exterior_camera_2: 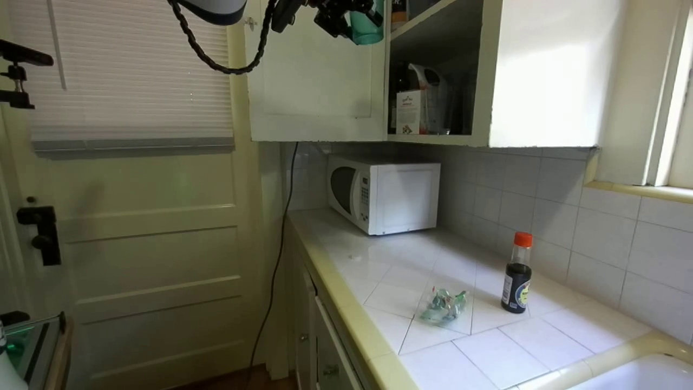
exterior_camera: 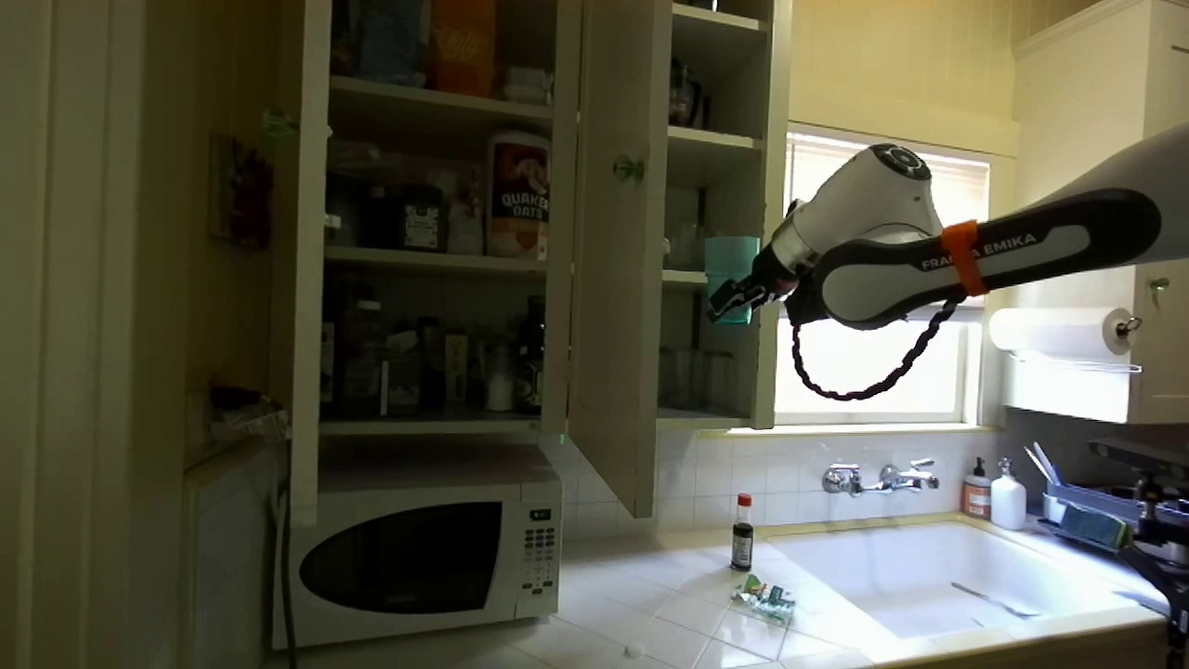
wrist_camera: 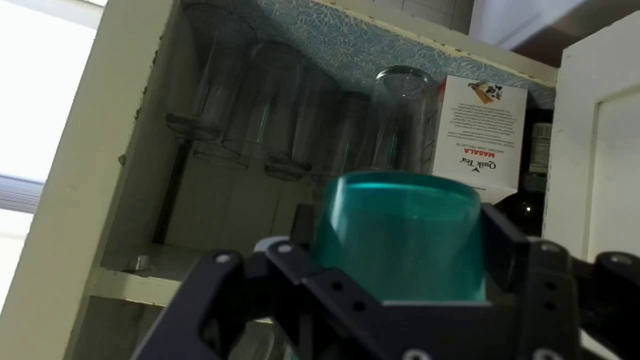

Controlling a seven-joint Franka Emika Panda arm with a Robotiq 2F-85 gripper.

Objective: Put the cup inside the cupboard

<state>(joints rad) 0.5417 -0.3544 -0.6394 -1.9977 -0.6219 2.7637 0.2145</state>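
A teal see-through cup [exterior_camera: 732, 253] is held up in the air, upright, in front of the open right-hand part of the white cupboard [exterior_camera: 767, 372]. The cup also shows at the top edge of an exterior view [exterior_camera_2: 366, 33], beside the cupboard's open door [exterior_camera_2: 314, 76]. My gripper [exterior_camera: 734, 299] is shut on the cup, with a finger on each side. In the wrist view, which stands upside down, the cup [wrist_camera: 395, 235] sits between the fingers before the cupboard's side frame [wrist_camera: 125, 100] and shelves. Its exact distance from the shelves is hard to tell.
Several clear glasses [wrist_camera: 270, 100] and a white tea box [wrist_camera: 480, 130] stand on the lowest shelf. A cupboard door [exterior_camera: 618, 279] stands open left of the cup. Below are a microwave [exterior_camera_2: 406, 197], a red-capped bottle [exterior_camera_2: 517, 281], a plastic wrapper [exterior_camera_2: 445, 306] and a sink [exterior_camera: 836, 581].
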